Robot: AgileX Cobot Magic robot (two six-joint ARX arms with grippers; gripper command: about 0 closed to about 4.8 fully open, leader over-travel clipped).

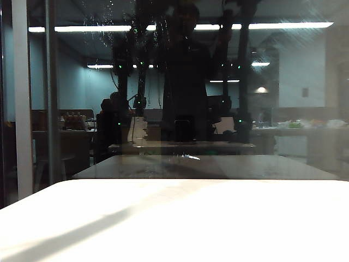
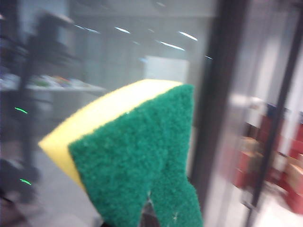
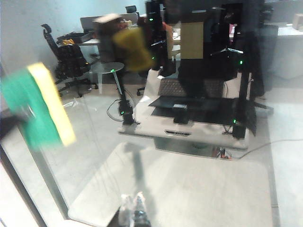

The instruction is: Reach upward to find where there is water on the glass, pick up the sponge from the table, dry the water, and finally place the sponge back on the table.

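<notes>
The wide, plain white surface (image 1: 174, 224) lies bare nearest the exterior camera — the sponge is off it, up in the air. The left pincer (image 2: 149, 218), barely visible, is clamped on the yellow foam sponge with its dark green scouring layer (image 2: 137, 161), pinching it from below so a broad face stays free, likely for wiping. The right pincer (image 3: 134, 208) hangs pressed together, empty, facing the large dark mirror-like glass (image 1: 180, 98). Farther up the pane, thin whitish water streaks (image 1: 106, 27) wait — the raised left arm looks headed there.
</notes>
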